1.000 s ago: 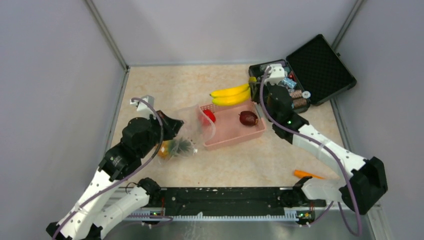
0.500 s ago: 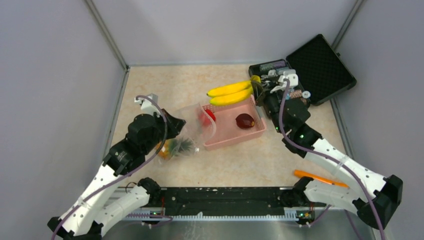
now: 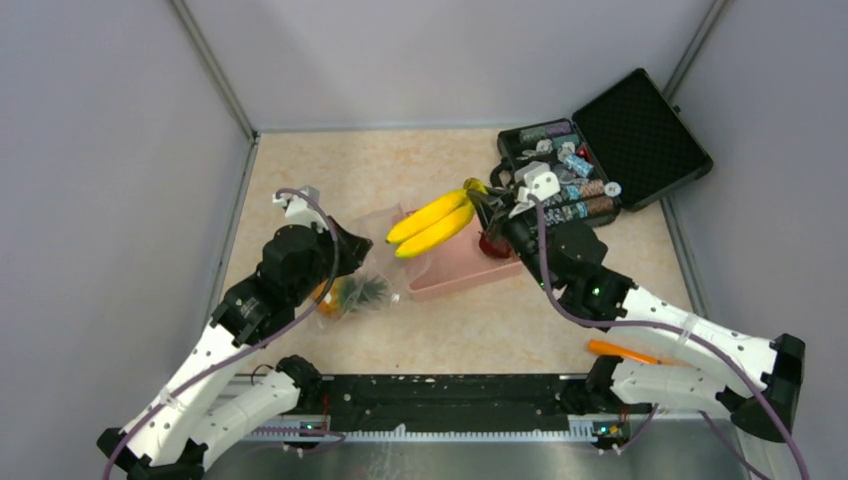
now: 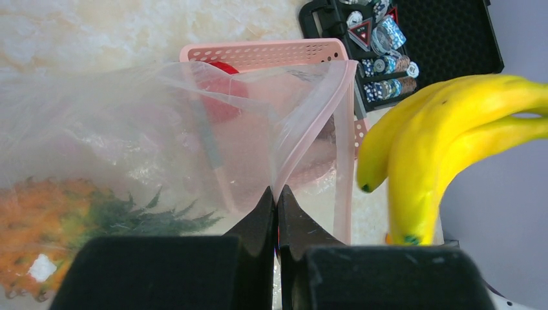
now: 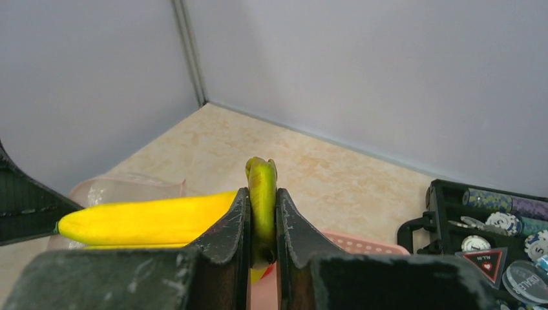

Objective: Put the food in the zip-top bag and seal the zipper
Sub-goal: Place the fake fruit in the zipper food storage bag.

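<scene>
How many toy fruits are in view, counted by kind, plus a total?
Yellow toy banana bunch: 1
Small orange-yellow pineapple with green leaves: 1
Red round fruit: 1
Dark maroon round fruit: 1
Total: 4

Left gripper (image 4: 276, 197) closed; right gripper (image 5: 262, 194) closed

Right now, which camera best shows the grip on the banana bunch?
Right wrist: the right fingers clamp the banana bunch by its green stem. Top view shows the whole bunch by the pink basket, grip tiny; left wrist cuts off the stem.
</scene>
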Action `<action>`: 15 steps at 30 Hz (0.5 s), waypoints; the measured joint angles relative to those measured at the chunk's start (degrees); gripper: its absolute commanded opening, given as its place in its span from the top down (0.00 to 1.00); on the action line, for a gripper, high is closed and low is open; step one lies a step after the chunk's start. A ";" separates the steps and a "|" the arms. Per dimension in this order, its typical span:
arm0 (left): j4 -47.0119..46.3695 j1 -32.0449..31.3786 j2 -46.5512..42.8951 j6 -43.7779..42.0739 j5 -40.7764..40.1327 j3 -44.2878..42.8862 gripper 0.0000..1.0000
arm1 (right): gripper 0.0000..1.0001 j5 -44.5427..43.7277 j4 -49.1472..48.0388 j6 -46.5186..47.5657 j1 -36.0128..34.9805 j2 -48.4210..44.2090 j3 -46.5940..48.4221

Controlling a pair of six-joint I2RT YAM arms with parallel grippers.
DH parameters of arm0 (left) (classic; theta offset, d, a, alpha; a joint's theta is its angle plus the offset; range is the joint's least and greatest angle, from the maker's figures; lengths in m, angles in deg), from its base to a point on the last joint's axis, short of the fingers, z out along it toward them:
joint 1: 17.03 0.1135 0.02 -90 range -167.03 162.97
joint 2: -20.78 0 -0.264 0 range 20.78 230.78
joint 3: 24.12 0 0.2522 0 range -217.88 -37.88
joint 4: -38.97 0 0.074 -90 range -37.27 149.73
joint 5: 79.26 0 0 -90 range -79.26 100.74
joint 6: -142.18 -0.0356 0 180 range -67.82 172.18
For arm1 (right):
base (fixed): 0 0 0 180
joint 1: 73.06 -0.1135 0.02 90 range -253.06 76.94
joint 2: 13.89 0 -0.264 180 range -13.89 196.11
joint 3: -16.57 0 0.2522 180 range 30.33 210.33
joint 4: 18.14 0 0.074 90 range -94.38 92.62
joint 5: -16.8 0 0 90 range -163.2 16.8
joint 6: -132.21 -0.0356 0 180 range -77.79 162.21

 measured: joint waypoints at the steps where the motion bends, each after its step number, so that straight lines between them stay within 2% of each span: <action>1: 0.00 0.00 0.00 0.00 0.02 0.00 1.00 | 1.00 -0.50 -0.09 1.01 -1.11 0.33 0.00; 7: 0.07 0.00 0.31 -0.02 0.26 -0.11 1.00 | 1.00 -10.23 -2.80 10.23 -8.44 5.27 0.00; 15: 0.48 0.00 0.76 -0.07 1.18 -0.85 1.00 | 1.00 -21.53 -10.73 21.49 -13.86 11.19 0.02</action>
